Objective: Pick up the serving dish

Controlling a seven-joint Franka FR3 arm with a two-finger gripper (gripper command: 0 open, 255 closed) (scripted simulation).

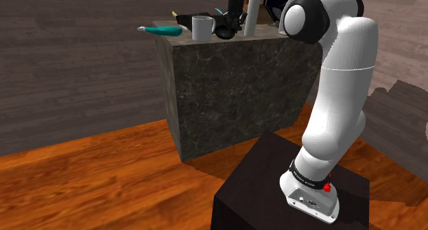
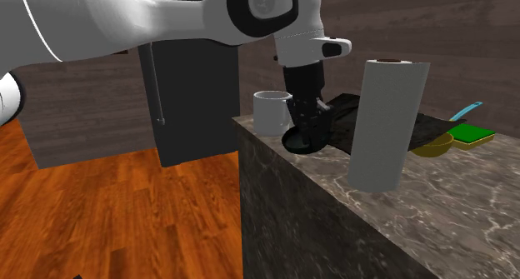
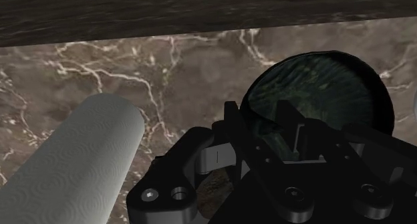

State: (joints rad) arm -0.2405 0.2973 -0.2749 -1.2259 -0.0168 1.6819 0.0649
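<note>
The serving dish (image 3: pixel 321 79) is a round, dark green-black bowl. My gripper (image 3: pixel 284 141) is shut on its near rim, one finger inside and one outside. In the second exterior view the gripper (image 2: pixel 307 126) comes straight down and the dish (image 2: pixel 302 141) hangs tilted at its tips, just over the marble counter (image 2: pixel 433 215) near its edge. From the shoulder view the dish (image 1: pixel 226 31) shows as a dark shape on edge beside a white mug (image 1: pixel 201 27), under the black hand (image 1: pixel 233 12).
A tall paper towel roll (image 2: pixel 385 123) stands close beside the gripper and also shows as the roll (image 3: pixel 73 166). The white mug (image 2: pixel 271 111) sits on the other side. Farther back lie a brownish bowl (image 2: pixel 432 144), a green sponge (image 2: pixel 472 134) and a teal-handled brush (image 1: pixel 163 31).
</note>
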